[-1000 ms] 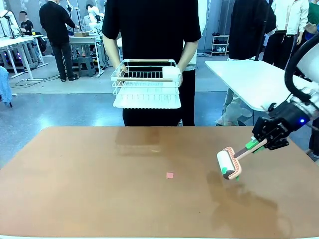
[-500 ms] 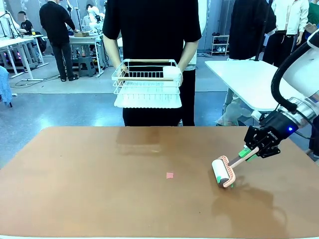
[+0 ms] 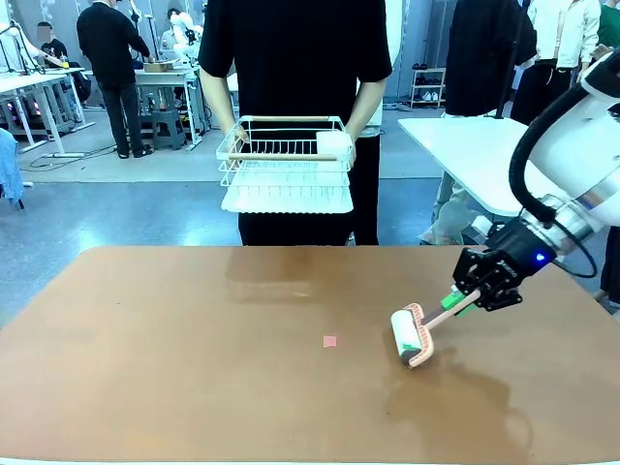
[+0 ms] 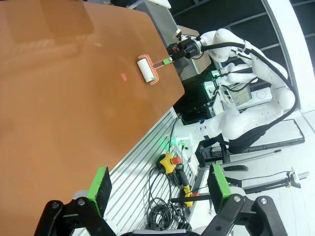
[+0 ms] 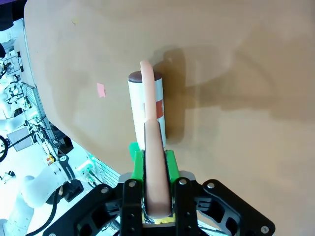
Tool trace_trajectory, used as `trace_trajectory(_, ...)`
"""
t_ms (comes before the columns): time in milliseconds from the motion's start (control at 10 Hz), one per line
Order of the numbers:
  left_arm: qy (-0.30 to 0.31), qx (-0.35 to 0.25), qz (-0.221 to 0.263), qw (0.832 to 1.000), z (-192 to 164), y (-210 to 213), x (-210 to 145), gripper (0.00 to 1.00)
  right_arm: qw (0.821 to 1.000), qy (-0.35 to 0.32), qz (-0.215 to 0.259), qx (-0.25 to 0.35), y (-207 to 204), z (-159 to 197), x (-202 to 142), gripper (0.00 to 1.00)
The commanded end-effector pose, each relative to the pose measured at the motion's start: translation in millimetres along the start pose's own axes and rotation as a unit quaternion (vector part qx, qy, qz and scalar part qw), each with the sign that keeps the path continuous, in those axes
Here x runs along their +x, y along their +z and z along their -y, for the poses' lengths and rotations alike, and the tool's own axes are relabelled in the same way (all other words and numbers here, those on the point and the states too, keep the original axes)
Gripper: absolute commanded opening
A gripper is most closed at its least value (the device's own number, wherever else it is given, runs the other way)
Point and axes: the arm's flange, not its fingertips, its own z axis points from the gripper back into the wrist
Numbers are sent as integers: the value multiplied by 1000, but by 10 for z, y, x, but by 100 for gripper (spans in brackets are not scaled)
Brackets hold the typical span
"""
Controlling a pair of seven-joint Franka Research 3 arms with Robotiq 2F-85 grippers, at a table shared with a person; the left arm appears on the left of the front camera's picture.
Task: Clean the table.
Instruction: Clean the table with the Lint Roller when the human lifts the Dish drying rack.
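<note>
1. Front view: the table (image 3: 194, 387) filled the lower half of the picture, its long axis running left to right and its rounded far corners towards the person (image 3: 291, 48). The right gripper (image 3: 455, 299) was clamped on the handle of a lint roller (image 3: 409, 335), whose drum rested on the table's right part. The handle slanted up to the right. A small pink scrap (image 3: 330, 341) lay near the middle, apart from the drum on its left. Beyond the far edge the person held a white dish rack (image 3: 286, 174), with a smaller white table (image 3: 484, 155) to the right
2. Left wrist view: the left gripper (image 4: 160, 189) hung with its green pads wide apart, nothing between them, beside the table (image 4: 59, 98) edge above cables and a red-buttoned box (image 4: 167, 162). Farther off sat the roller (image 4: 146, 71) and scrap (image 4: 124, 76)
3. Right wrist view: the right gripper (image 5: 151, 162) pinched the pink handle; the white drum (image 5: 146, 105) lay crosswise to the handle, on the table (image 5: 236, 98), the scrap (image 5: 101, 89) to its left
</note>
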Motion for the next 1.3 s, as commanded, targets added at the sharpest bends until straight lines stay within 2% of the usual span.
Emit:
trace_trajectory(0,-8,-7,7,1000,18,13,-19,100,999,-36,6,-19,-406,-126,-18,21)
trace_trajectory(300,-8,-7,7,1000,18,13,-19,100,997,-69,8,-24,-893,-500,29,21)
trace_trajectory(400,-8,-7,7,1000,18,13,-19,100,997,-67,-6,-28,-1059,-594,25,21)
trace_trajectory(700,-8,-7,7,1000,18,13,-19,100,996,-33,-43,-66,-1513,-891,-79,21)
trace_trajectory(1200,-8,-7,7,1000,18,13,-19,100,993,23,-62,-96,-2064,-1469,-4,21)
